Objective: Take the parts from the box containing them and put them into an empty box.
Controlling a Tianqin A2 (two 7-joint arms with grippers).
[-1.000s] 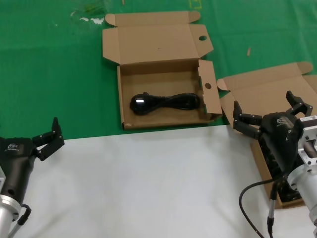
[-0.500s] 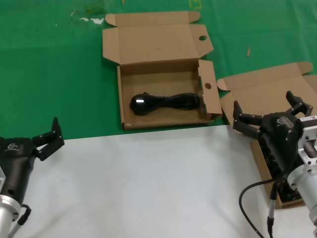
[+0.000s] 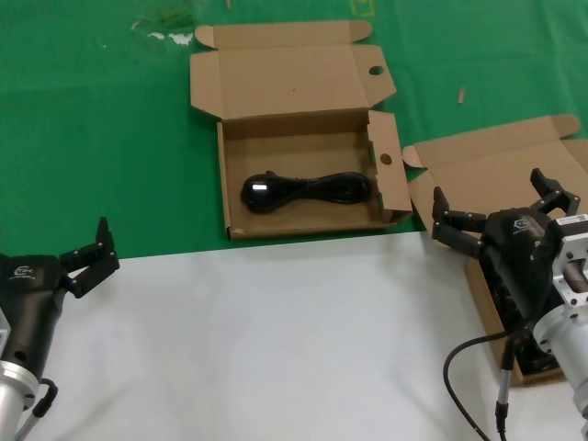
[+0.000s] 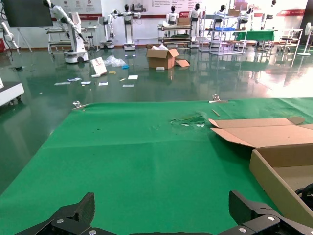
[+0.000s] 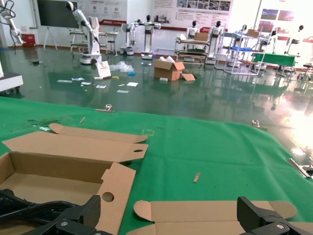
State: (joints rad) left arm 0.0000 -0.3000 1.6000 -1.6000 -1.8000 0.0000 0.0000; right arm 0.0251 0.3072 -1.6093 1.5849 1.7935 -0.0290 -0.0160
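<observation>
The head view looks forward and steeply down from above onto the tabletop, taking in both arms at the near corners. The 2 wrist views sit low, close to the green cloth, facing level toward the far hall. The left wrist view catches the left wall of the holed-flap box at its edge; the right wrist view sees that same box from its right side, so all 3 views share it.
</observation>
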